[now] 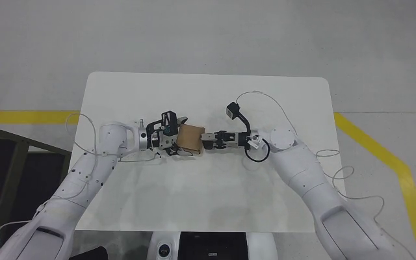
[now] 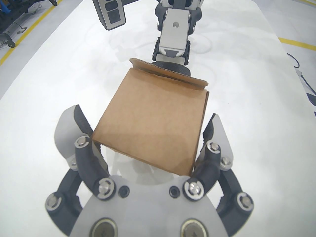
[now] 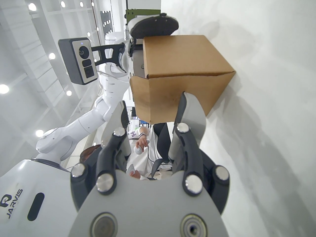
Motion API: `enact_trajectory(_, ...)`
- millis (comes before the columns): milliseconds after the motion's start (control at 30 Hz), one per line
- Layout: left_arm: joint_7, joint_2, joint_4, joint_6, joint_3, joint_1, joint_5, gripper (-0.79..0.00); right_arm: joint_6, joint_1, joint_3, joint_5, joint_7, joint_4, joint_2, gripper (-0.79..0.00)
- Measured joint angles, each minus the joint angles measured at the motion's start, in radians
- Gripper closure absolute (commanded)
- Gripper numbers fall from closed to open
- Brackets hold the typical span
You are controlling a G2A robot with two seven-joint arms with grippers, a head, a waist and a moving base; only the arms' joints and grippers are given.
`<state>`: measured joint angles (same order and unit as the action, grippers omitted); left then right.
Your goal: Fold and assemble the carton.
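Left hand (image 2: 145,114): open around the carton (image 2: 158,104). Its two fingers (image 2: 74,124) are spread wide, one pad against each side of the near end, so it straddles the box across its width. From this hand the carton lies straight ahead, nested between the fingers and reaching away from the palm.

Carton: plain brown, roughly as wide as it is long, with no clear long axis that I can make out. It is already stood up into a box. It is about midway across the desk (image 2: 246,99). I cannot tell whether its underside rests there or is held clear.

Far end of the carton, away from the left hand: a flap (image 2: 170,73) stands a little proud of the top panel, its edge not seated.

Beyond that, the right hand (image 3: 154,99) faces the left hand head-on, with the carton between the two. Its fingers are apart and grip nothing. One finger (image 3: 191,114) lies against the end panel nearest it, and the other stands just off that panel's edge.

Judgement: the move turns on the proud flap. It is at the right hand's end, directly in front of that hand, and out of reach of the occupied left. The right hand looks the one to press it home, with the left bracing from behind.
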<state>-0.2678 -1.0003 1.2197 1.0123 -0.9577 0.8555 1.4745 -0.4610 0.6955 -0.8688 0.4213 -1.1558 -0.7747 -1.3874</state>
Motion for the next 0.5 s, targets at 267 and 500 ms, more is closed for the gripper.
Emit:
enact_trajectory(267,-0.001,0.001,0.002,0.0,0.002,0.0,0.004,-0.785,0.019,0.002,-0.004,-0.036,0.008,-0.012,0.004,-0.219)
enact_trajectory(500,0.001,0.001,0.003,0.0,0.001,0.002,0.006,-0.785,0.028,0.01,-0.02,-0.047,0.002,-0.022,0.012,-0.172)
